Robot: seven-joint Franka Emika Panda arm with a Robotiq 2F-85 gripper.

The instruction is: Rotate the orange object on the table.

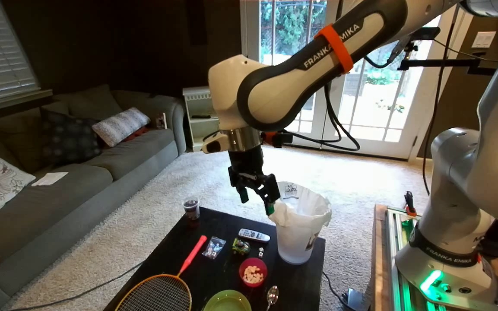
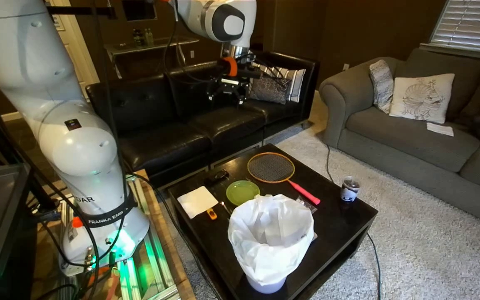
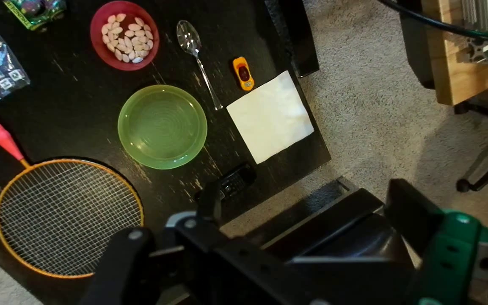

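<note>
The orange object [image 3: 243, 73] is a small, elongated, bright orange item with a dark red middle. It lies on the black-topped table [image 3: 78, 114] between a spoon and a white paper napkin in the wrist view. It also shows in an exterior view [image 2: 211, 214], at the napkin's edge; the table [image 2: 335, 227] is there too. In the exterior view with the table [image 1: 214, 276] cut off at the bottom, the orange object is out of view. My gripper [image 1: 257, 204] is open and empty, high above the table, apart from everything. It shows in the exterior view [image 2: 225, 100] and wrist view [image 3: 305, 190].
A tall lined white bucket [image 2: 271, 246] stands on the table. Around the orange object lie the spoon [image 3: 197, 59], napkin [image 3: 271, 117], green plate [image 3: 163, 127], red bowl of seeds [image 3: 100, 38] and black handset [image 3: 237, 182]. A racket [image 3: 70, 216] and cup [image 2: 350, 189] lie farther off.
</note>
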